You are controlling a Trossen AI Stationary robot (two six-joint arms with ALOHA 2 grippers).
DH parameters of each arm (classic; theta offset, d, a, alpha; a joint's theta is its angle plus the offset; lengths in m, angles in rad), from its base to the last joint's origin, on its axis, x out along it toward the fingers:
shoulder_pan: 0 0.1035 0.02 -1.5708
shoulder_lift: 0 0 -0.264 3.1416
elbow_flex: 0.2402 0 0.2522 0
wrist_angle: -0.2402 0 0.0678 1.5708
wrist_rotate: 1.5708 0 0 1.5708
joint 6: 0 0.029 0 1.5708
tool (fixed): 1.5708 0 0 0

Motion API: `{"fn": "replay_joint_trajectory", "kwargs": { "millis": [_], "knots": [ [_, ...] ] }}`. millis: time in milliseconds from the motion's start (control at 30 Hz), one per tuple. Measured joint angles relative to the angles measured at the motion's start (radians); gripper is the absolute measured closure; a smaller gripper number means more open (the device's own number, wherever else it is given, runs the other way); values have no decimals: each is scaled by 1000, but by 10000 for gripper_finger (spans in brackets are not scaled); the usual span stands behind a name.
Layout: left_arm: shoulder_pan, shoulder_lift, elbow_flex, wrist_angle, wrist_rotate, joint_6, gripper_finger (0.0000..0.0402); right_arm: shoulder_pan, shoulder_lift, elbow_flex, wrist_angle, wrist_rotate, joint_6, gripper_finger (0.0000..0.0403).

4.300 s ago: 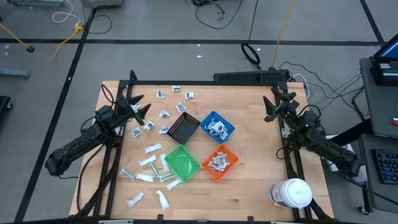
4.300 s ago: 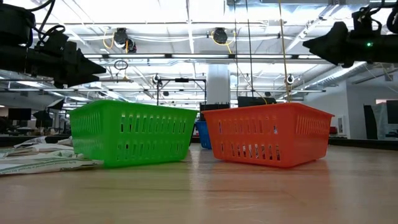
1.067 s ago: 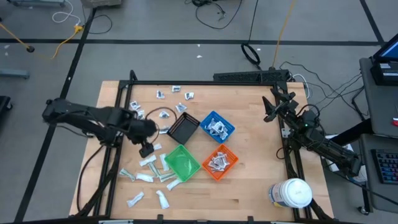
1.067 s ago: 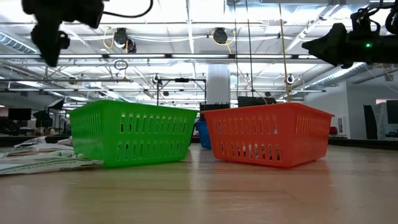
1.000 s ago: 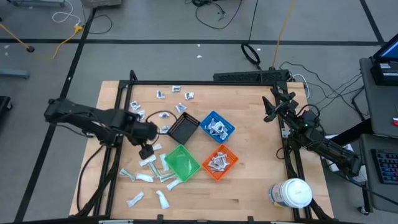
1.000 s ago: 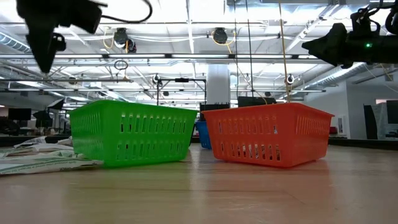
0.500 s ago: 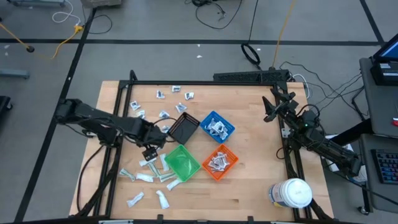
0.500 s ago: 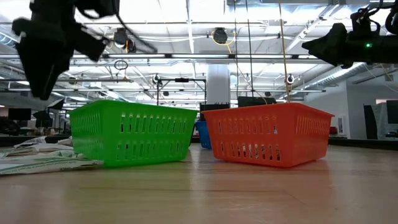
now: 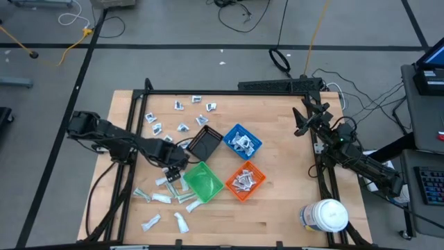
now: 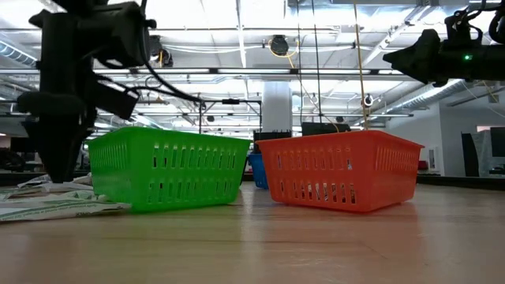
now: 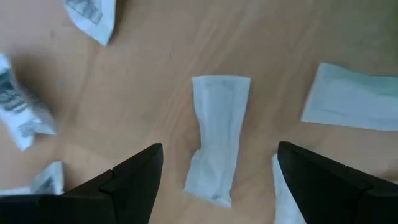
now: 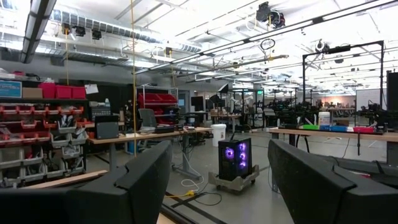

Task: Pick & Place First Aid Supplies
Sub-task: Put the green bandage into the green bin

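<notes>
The first aid supplies are small white packets scattered over the table's left half (image 9: 182, 104), with a cluster (image 9: 166, 198) left of the green bin (image 9: 202, 182); more lie in the blue bin (image 9: 242, 141) and the orange bin (image 9: 244, 179). My left gripper (image 9: 172, 173) is open, pointing down, low over the cluster (image 10: 47, 197) beside the green bin. In the left wrist view its fingers stand on either side of one long white packet (image 11: 217, 137) that lies flat on the wood, apart from it. My right gripper (image 9: 300, 121) waits open, raised by the table's right far side.
A black bin (image 9: 205, 144) stands just beyond the left gripper, next to the blue one. A large white jar (image 9: 325, 215) stands at the near right corner. Other packets (image 11: 354, 102) lie close around the one between the fingers. Bare wood shows in the middle right.
My left gripper has moved a little toward the near edge and the green bin. It has dropped from high above the table to just over the packets beside the bin, turning from level to point down. Nothing on the table has moved.
</notes>
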Motion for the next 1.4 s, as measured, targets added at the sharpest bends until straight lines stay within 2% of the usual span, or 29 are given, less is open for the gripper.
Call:
{"fn": "replay_joint_trajectory", "kwargs": {
  "millis": [167,267,367,633,800,900,1100,1300,1400],
  "knots": [
    [0,0,-53,57,1,-10,79,0,0,0,0,0,0,140],
    [0,0,-53,69,16,13,99,0,0,0,0,0,0,140],
    [0,-2,-53,75,44,27,149,0,0,0,0,0,0,140],
    [0,-2,-53,76,53,27,316,0,0,0,0,0,0,140],
    [0,-8,-53,65,86,39,391,0,0,0,0,0,0,140],
    [2,-35,-37,20,118,30,393,0,0,0,0,0,0,140],
    [-4,-87,56,-136,113,35,397,0,0,0,0,0,0,140],
    [-9,-89,153,-188,113,39,398,0,1,0,-3,0,0,140],
    [-6,-52,231,-192,113,66,399,0,1,0,-2,0,0,140]
  ]
}}
